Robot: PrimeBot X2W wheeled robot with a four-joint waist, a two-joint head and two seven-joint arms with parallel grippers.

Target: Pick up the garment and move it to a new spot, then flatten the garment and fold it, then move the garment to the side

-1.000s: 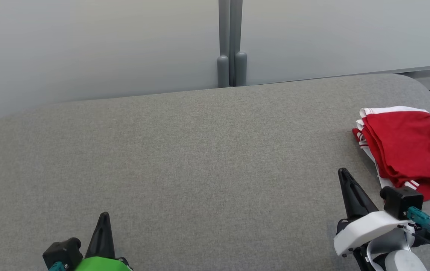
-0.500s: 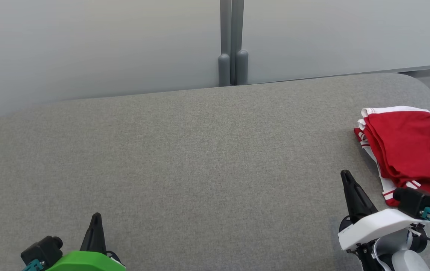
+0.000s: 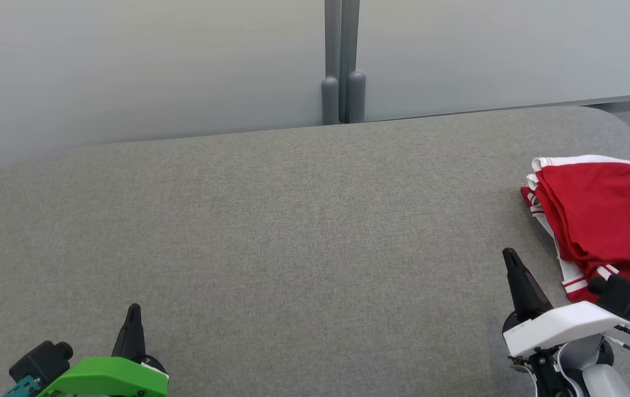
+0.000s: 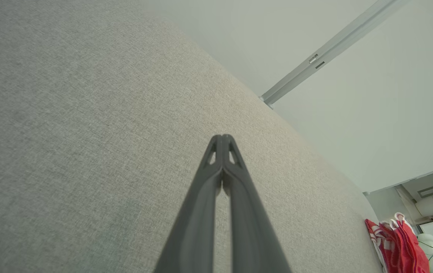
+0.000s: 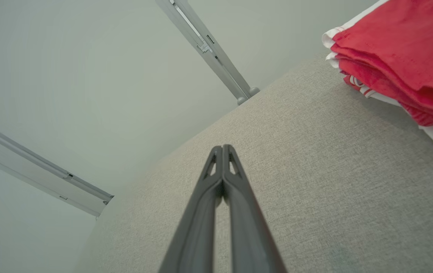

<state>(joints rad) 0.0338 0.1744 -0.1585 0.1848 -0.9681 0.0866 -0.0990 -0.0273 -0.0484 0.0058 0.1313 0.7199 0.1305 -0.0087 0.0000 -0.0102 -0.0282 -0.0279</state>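
The red garment [image 3: 604, 218] with white trim lies folded in several layers at the right edge of the grey table [image 3: 292, 231]; it also shows as the garment [image 5: 402, 57] at the upper right of the right wrist view and small at the far lower right as the garment [image 4: 396, 242] in the left wrist view. My right gripper [image 3: 509, 255] is shut and empty, a short way left of and nearer than the garment. My left gripper [image 3: 133, 309] is shut with nothing in it at the lower left, far from the cloth. Both pairs of fingertips press together: right gripper [image 5: 222, 147], left gripper [image 4: 222, 136].
Pale wall panels stand behind the table, joined by a grey post [image 3: 342, 60] at the middle. The table's far right corner [image 3: 618, 118] is rounded, with floor beyond it.
Both grippers have stayed near the bottom of the head view, the left one drifting left. The right gripper has uncovered the garment's lower hem. The garment stays put.
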